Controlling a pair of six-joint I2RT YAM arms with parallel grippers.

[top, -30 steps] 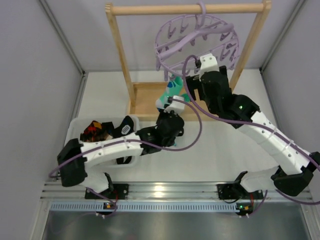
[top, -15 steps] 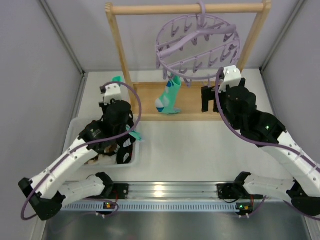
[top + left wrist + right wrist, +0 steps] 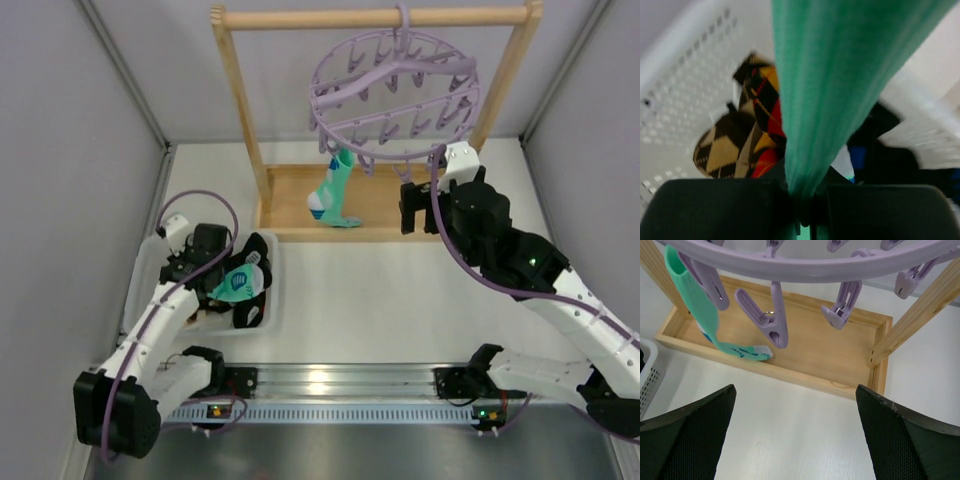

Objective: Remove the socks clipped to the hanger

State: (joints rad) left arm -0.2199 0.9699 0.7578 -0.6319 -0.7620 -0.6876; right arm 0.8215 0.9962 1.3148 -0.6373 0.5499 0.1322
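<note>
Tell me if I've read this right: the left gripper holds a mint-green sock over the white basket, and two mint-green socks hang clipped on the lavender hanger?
Not quite. Only one clipped sock hangs on the lavender hanger, not two; the top external view shows this. The rest is right: the left gripper is shut on the held sock, also mint-green, over the white basket.

Mint sock (image 3: 825, 90) pinched in left pincer (image 3: 804, 202), basket (image 3: 680, 95) below
</note>
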